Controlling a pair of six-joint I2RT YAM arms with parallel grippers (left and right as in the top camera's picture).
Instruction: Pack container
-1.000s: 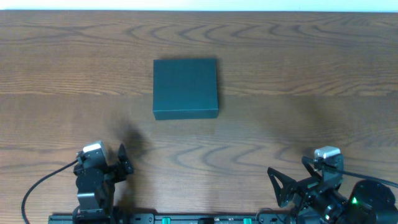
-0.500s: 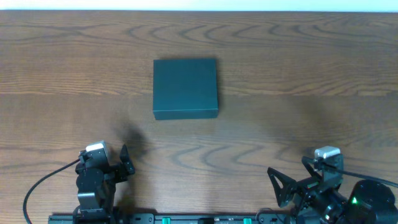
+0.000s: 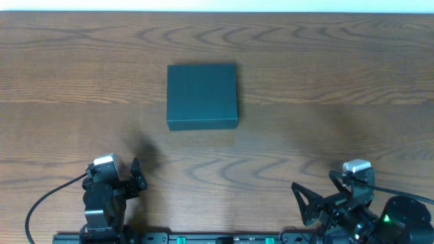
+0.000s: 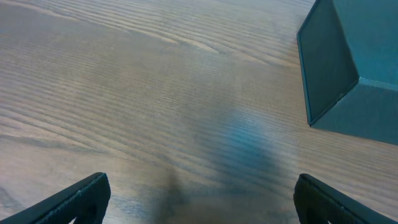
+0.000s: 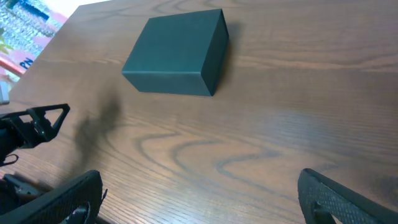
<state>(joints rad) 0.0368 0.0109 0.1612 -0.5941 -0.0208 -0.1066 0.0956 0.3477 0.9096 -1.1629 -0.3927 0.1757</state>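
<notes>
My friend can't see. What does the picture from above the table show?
A closed dark-teal box lies in the middle of a wooden table. The left arm and right arm sit at the near edge, not touching it.

A matte dark-teal box (image 3: pixel 202 95) looks like smooth cardboard. The tabletop (image 3: pixel 339 81) shows wood grain with a soft sheen.

- The left gripper (image 4: pixel 200 198) is spread wide: its two dark fingers (image 4: pixel 78 200) show only as tips in the bottom corners.
- Wood-grain tabletop (image 4: pixel 124 81) fills most of the view.
- The dark-teal container (image 4: pixel 348 68) rests on the tabletop at upper right, one corner nearest, cut off by the frame.
- A dim, bluish shadow (image 4: pixel 239 146) lies on the wood left of the container.
</notes>
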